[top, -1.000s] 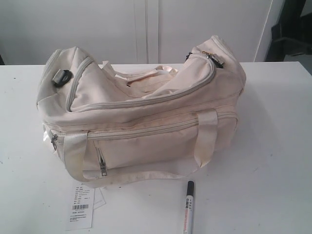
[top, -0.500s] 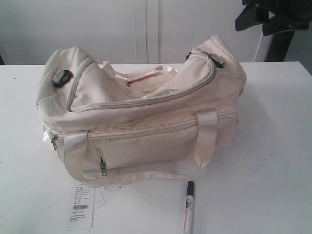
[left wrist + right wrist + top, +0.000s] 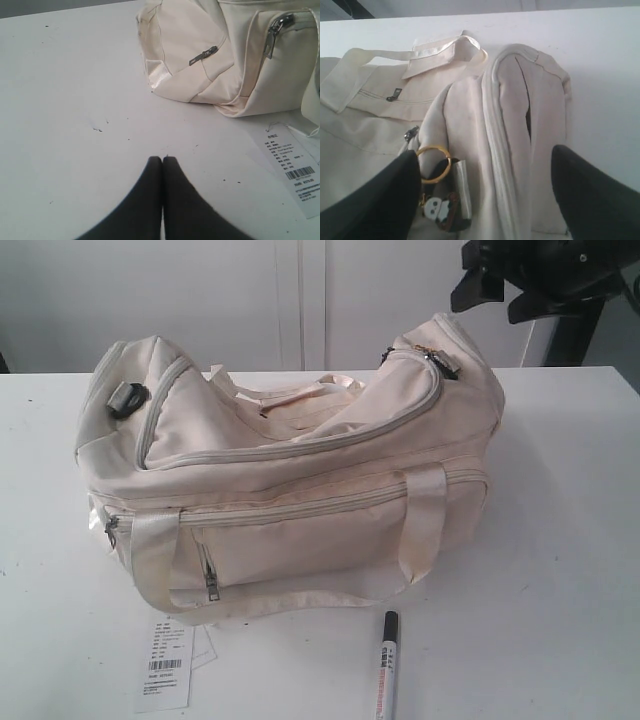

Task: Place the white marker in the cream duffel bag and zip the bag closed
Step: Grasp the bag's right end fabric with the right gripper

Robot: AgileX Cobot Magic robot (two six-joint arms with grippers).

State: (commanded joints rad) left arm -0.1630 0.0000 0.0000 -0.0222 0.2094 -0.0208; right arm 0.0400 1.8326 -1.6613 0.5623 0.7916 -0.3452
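Bare table (image 3: 560, 540) flanks the white marker (image 3: 387, 665); the cream duffel bag (image 3: 290, 480) bulks close behind it.

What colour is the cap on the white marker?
Black; the white marker shows only in the exterior view.

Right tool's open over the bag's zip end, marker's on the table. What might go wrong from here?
1. The top zip looks shut. Pulling it with the right tool alone may drag the soft bag, since the left tool is shut over the table, holding nothing.
2. The marker lies flat and slim on the table, so it may roll or slip when pinched.
3. The front strap droops near the marker and could snag.
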